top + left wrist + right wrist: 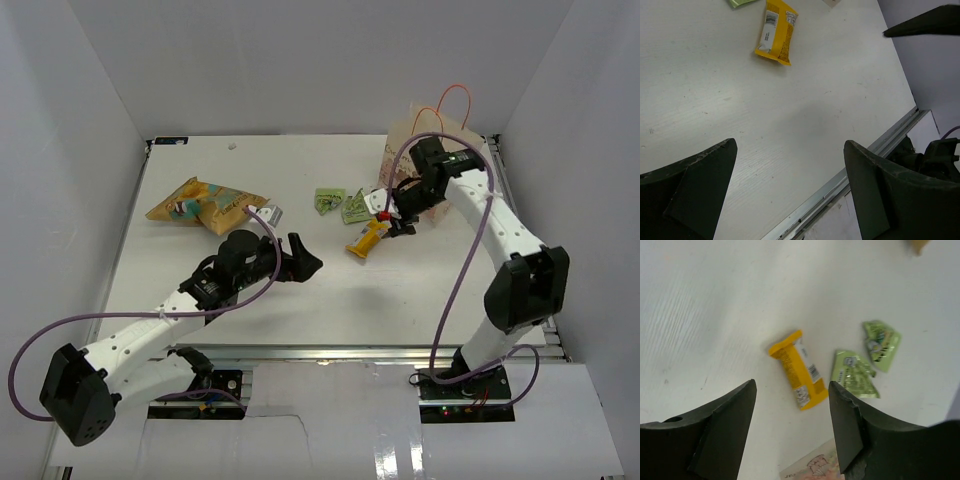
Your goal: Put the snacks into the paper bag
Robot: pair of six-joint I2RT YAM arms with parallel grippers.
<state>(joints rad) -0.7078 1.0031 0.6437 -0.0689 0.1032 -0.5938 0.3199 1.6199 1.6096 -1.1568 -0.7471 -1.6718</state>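
Observation:
The cream paper bag point(418, 132) with orange handles stands at the far right; its printed edge shows in the right wrist view point(815, 469). My right gripper point(394, 214) point(792, 385) is open and empty, hovering just in front of the bag and above the yellow bar point(366, 238) point(799, 371) point(776, 32). Two green packets point(329, 199) point(355, 209) lie left of the bag, both also in the right wrist view point(881, 342) point(854, 375). The yellow-orange chip bag point(205, 203) lies far left. My left gripper point(300, 258) point(790, 145) is open and empty over bare table. No purple bar shows.
The small pale thing at the chip bag's right corner is my left wrist camera. A small red thing point(411, 216) sits by my right gripper; I cannot tell what it is. White walls close the table point(330, 300) on three sides. A metal rail point(840, 182) runs along the near edge.

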